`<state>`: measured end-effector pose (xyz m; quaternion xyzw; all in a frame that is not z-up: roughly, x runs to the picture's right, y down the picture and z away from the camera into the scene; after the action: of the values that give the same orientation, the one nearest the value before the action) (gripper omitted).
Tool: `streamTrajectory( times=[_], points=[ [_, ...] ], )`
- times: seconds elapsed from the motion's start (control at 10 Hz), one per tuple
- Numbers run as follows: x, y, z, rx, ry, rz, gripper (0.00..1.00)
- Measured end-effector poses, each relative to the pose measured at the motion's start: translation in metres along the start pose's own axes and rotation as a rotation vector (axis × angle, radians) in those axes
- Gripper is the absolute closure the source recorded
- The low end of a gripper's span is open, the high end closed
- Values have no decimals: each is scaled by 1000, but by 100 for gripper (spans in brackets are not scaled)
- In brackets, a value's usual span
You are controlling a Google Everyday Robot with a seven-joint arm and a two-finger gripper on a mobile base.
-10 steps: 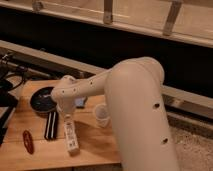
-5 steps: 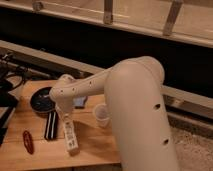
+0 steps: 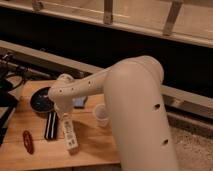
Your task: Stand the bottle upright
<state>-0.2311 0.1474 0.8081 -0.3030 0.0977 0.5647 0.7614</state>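
The bottle (image 3: 70,135) is slim and white with a printed label. It lies on its side on the wooden table (image 3: 95,145), its length running from far to near. My gripper (image 3: 64,118) hangs from the white wrist (image 3: 61,97) right at the bottle's far end, where the cap end is hidden behind it. I cannot tell whether the gripper touches the bottle. The big white arm (image 3: 135,110) reaches in from the right.
A translucent plastic cup (image 3: 101,115) stands just right of the bottle. A flat black-and-white striped bar (image 3: 50,125) lies just left of it. A black round dish (image 3: 40,101) sits behind, and a red object (image 3: 28,141) lies near the table's front left. Dark equipment stands at the far left.
The wrist has shifted only slightly over the bottle's far end. The bottle still lies in about the same place.
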Motion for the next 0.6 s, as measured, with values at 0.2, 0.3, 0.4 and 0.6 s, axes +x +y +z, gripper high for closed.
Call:
streamTrajectory(
  times=[0.2, 0.3, 0.4, 0.6],
  points=[
    [-2, 1, -1, 1, -3, -2, 100],
    [-9, -1, -9, 0, -14, -3, 100],
    [-16, -4, -21, 2, -31, -4, 100],
    [-27, -9, -45, 11, -68, -4, 100]
  ],
)
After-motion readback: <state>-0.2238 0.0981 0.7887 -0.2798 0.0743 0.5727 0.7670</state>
